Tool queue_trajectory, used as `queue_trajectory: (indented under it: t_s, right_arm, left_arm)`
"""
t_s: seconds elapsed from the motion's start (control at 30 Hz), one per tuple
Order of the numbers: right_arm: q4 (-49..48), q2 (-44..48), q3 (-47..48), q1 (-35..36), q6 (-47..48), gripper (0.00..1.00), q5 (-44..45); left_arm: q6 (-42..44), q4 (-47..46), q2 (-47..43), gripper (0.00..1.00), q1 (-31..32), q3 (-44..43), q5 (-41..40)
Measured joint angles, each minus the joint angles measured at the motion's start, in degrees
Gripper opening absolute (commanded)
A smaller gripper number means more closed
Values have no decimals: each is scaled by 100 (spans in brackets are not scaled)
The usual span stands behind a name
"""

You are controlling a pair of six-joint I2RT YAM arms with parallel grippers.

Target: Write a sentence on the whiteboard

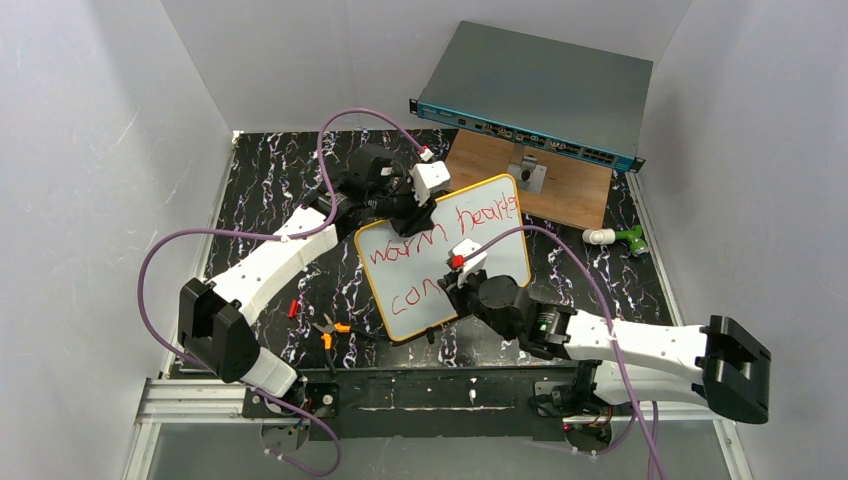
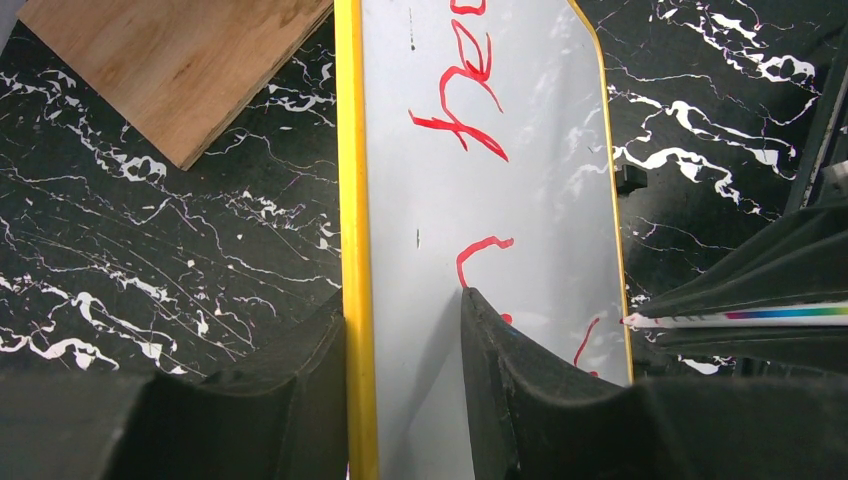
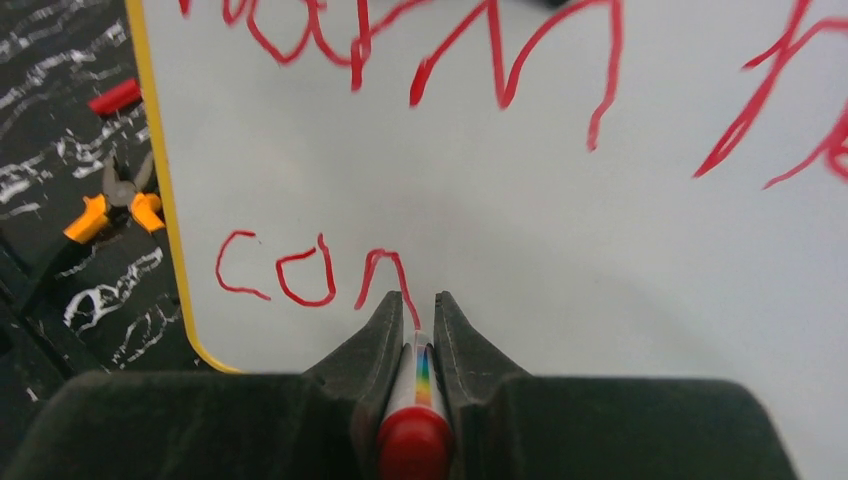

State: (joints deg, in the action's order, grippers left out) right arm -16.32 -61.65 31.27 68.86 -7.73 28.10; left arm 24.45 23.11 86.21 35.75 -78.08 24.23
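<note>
The whiteboard [image 1: 505,262], white with an orange-yellow rim, is tilted up on the black marble table. Red lettering of the sentence [image 1: 440,235] reads "warm hearts" on top, and "con" [image 3: 310,275] starts a second line. My left gripper [image 1: 425,205] is shut on the board's far edge; in the left wrist view its fingers [image 2: 520,390] stand on either side of the yellow rim [image 2: 355,200]. My right gripper [image 3: 418,305] is shut on a white marker [image 3: 417,400] with a red end. The marker's tip, sticking out past the fingers, meets the board at the end of the "n".
A grey rack-mount box with a teal front [image 1: 540,90] leans at the back, over a wooden board [image 1: 570,185] carrying a metal bracket [image 1: 527,172]. Orange-handled pliers [image 1: 328,328] and a small red piece [image 1: 293,308] lie left of the whiteboard. A white-and-green item [image 1: 620,237] lies right.
</note>
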Motion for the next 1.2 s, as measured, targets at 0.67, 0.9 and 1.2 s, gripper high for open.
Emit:
queue_trajectory:
  t_s: [0.67, 0.9, 1.2]
  right_arm:
    - [-181, -260, 372, -315, 560, 1, 330]
    - [-208, -356, 422, -393, 538, 1, 321]
    - [-166, -365, 420, -393, 358, 1, 256]
  left_arm:
    - [0, -4, -2, 0, 13, 0, -7]
    - [-2, -11, -2, 0, 13, 0, -9]
    - [-2, -15, -2, 0, 13, 0, -13]
